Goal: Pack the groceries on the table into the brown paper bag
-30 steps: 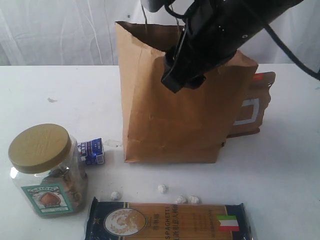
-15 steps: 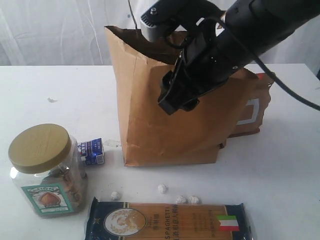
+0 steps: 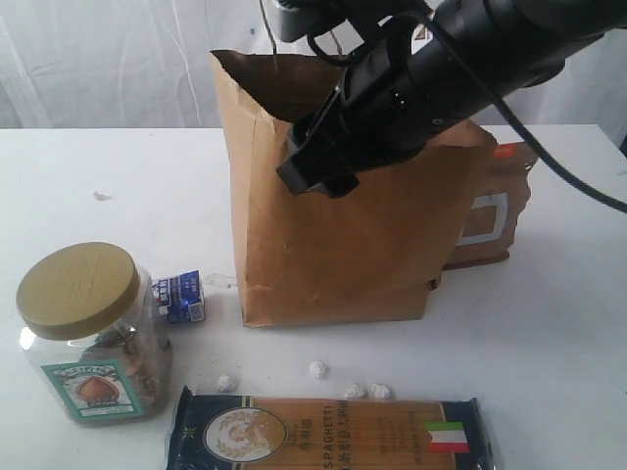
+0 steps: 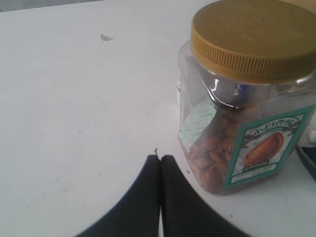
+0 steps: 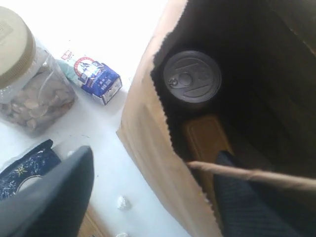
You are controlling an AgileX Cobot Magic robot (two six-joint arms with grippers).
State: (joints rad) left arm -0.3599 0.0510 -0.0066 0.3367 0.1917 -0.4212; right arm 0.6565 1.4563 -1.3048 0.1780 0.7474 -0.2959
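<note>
1. Right gripper (image 3: 315, 168): over the last second it had travelled leftward across the mouth of the brown paper bag (image 3: 333, 250). Its jaws were spread and pinched nothing. In the wrist view one jaw sat outside the bag's wall and the other inside, with a twisted handle (image 5: 247, 173) crossing between them.
2. Brown paper bag: upright at mid-bench (image 3: 549, 343). Its upper left rim had leaned leftward along with the arm, while the base had kept its place.
3. Contents seen from above: dark pull-tab can (image 5: 192, 76), upright on the bag's floor. Beside it lay a yellowish oblong item (image 5: 205, 143), too dim to identify.
4. Unpacked on the bench and unmoved:
   - tan-lidded clear jar (image 3: 88, 333)
   - small blue-white carton (image 3: 182, 296)
   - tiny foil balls (image 3: 318, 369)
   - blue spaghetti packet (image 3: 328, 431)
   - brown pouch (image 3: 495, 211), behind the bag
5. Left gripper (image 4: 159, 170): its jaws were pressed together and held nothing. It hung low over the bench, just beside the tan-lidded jar.
6. Assessment: the empty right gripper was probably about to close on the bag's rim or handle. Most of the packing remained to be done.
</note>
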